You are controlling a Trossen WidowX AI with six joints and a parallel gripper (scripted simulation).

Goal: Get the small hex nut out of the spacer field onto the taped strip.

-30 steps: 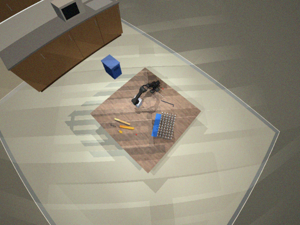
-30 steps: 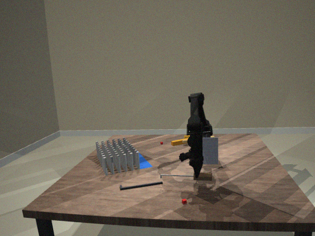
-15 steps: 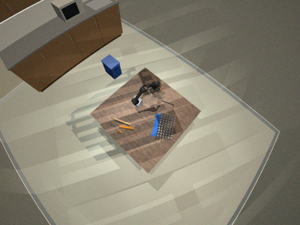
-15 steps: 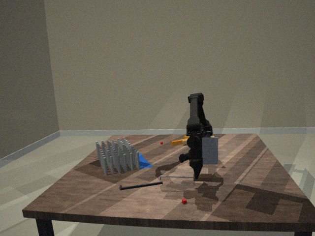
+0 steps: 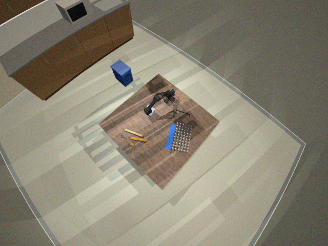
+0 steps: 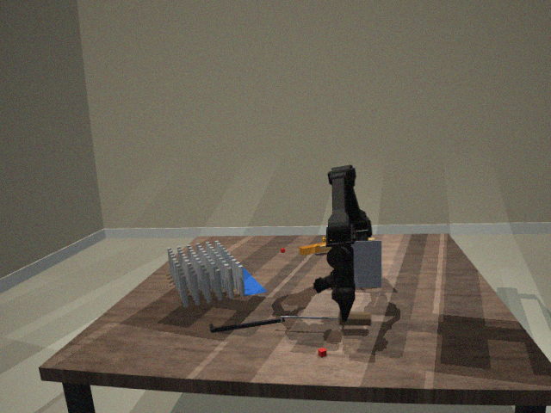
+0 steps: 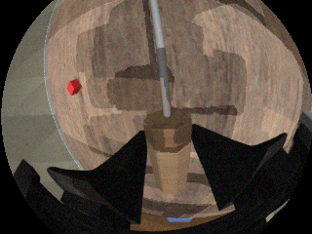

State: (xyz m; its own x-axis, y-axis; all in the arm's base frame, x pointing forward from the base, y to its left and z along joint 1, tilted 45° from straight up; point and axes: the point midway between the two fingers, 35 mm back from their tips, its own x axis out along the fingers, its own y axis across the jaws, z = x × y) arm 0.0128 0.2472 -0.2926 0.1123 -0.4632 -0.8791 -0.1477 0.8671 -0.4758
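The gripper (image 5: pixel 169 101) (image 6: pixel 344 321) (image 7: pixel 168 132) is closed firmly on the wooden handle (image 6: pixel 355 318) (image 7: pixel 169 161) of a thin rod tool. The spacers (image 5: pixel 182 137) (image 6: pixel 204 275) stand beside the blue strip (image 5: pixel 170 137) (image 6: pixel 252 284), and the hex nut I cannot make out among them. I judge the step is to bring the tool toward the field; next, its tip must be aligned with a lane, without touching any spacer.

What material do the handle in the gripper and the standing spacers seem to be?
The handle looks like matt wood: tan, with faint grain lines. The spacers are probably metal with a dull finish: plain grey, paler on top; painted plastic is possible.
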